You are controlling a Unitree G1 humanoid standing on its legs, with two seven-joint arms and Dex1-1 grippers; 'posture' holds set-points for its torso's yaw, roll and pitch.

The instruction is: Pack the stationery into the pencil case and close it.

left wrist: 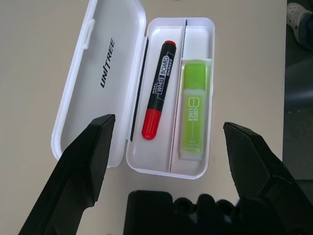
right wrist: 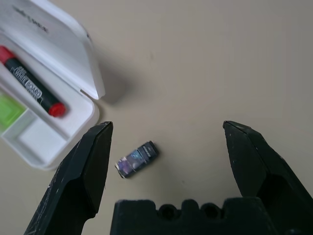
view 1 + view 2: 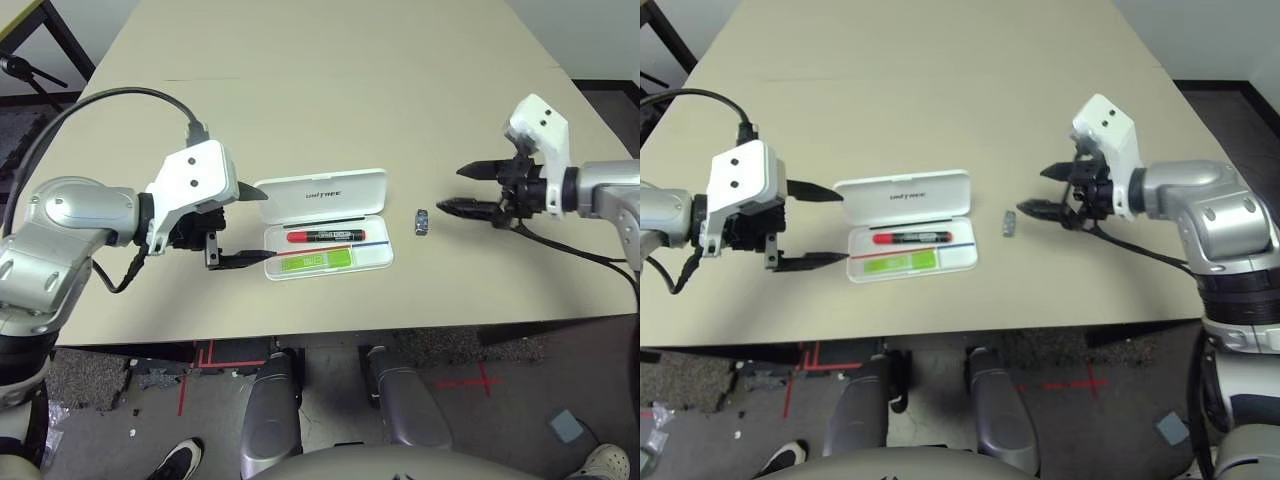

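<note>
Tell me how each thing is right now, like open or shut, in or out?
Pencil case: open, lid tilted back.
Red marker: lying inside the case.
Green highlighter: lying inside the case, beside the marker.
Small grey-blue block: out on the table, right of the case.
Left gripper: open, empty, at the case's left end.
Right gripper: open, empty, just right of the block.

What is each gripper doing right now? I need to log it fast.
Left gripper: open, holding nothing.
Right gripper: open, holding nothing.
</note>
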